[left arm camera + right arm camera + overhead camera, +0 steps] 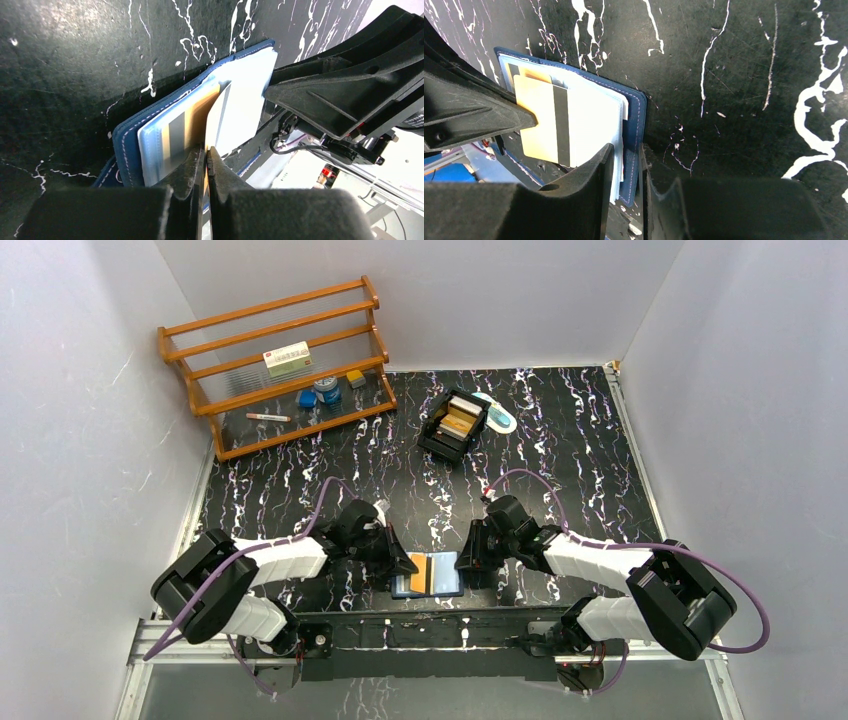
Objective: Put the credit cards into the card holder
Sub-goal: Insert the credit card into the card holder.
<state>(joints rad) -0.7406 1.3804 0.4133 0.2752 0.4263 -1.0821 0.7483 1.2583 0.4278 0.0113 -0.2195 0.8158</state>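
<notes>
The navy card holder lies open at the table's near edge between both grippers. It also shows in the left wrist view and the right wrist view. My left gripper is shut on the edge of a gold credit card with a dark stripe, whose far end sits in the light blue pockets. Another gold card lies in a pocket beside it. My right gripper is part open at the holder's right cover and pocket leaves. The held card shows in the right wrist view. More cards sit in a black tray.
The black tray stands at the back centre, with a small white-and-teal item beside it. A wooden rack at the back left holds a white box and small items. The table's near edge rail lies just below the holder.
</notes>
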